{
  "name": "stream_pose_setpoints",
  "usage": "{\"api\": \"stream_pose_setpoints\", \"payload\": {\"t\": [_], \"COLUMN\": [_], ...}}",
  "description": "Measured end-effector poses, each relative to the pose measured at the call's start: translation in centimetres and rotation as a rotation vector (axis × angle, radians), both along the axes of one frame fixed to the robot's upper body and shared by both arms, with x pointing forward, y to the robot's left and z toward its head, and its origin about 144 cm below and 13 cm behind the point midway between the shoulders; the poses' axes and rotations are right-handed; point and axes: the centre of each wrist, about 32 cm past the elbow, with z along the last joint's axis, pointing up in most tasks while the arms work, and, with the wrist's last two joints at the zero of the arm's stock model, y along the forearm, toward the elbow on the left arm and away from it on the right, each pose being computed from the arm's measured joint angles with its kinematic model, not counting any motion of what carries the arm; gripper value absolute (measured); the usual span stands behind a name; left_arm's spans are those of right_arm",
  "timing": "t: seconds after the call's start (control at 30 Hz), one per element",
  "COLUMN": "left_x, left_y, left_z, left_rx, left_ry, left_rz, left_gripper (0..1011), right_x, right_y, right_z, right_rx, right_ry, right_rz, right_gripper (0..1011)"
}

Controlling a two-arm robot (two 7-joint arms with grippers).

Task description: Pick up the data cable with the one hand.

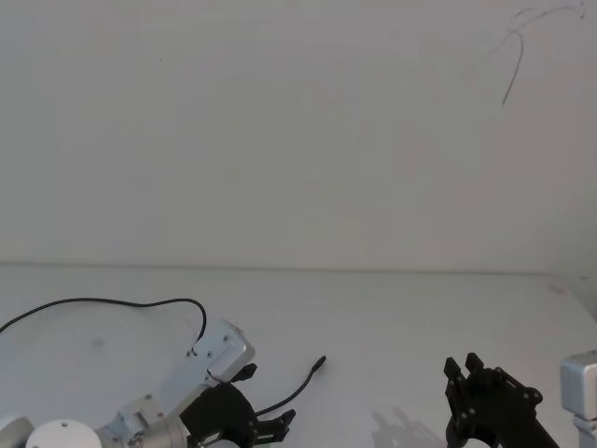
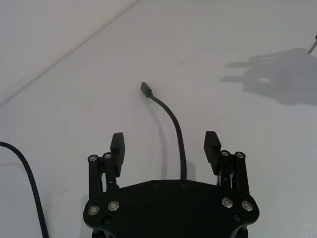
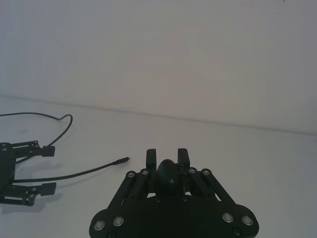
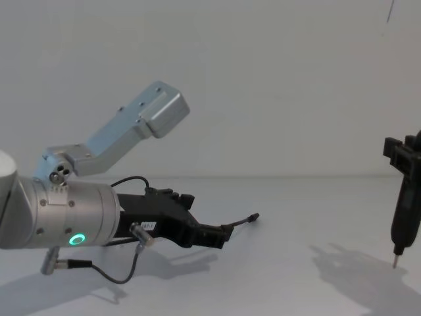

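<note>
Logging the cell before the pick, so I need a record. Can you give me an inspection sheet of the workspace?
Surface: white table, with the hands' shadows on it.
Job's things: data cable runs out between the left hand's fingers, its plug beyond them; not gripped yet.
Clutter: nothing seen.
Grippers: left hand open, low over the table, one finger on each side of the cable; right hand shut on a pen tool that points down.
Cables: data cable loops across the table and under the left hand.
Surroundings: plain white wall with a thin dark line high on the right.
</note>
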Motion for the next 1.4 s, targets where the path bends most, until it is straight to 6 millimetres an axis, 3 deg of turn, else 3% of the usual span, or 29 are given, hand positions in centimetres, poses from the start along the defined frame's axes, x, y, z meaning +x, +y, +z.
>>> {"api": "stream_pose_setpoints", "payload": {"t": [0.17, 0.37, 0.5, 1.07, 1.4], "left_x": [0.16, 0.28, 0.32, 0.42, 0.24], "left_y": [-0.12, -0.25, -0.29, -0.34, 0.18], "left_z": [-0.06, -0.1, -0.13, -0.13, 0.01], "left_rx": [0.013, 0.022, 0.025, 0.03, -0.009], "left_ry": [0.003, 0.006, 0.007, 0.008, -0.013], "left_rz": [0.012, 0.021, 0.024, 0.031, 0.022], "left_gripper": [896, 727, 570, 70, 31], "right_x": [0.0, 0.0, 0.0, 0.0, 0.0], "right_y": [0.0, 0.0, 0.0, 0.0, 0.0], "right_z": [0.0, 0.0, 0.0, 0.0, 0.0], "right_rx": [0.0, 0.0, 0.0, 0.0, 0.0], "right_ry": [0.0, 0.0, 0.0, 0.0, 0.0], "right_rz": [0.0, 0.0, 0.0, 0.0, 0.0], "right_gripper": [251, 251, 251, 251, 251]}}
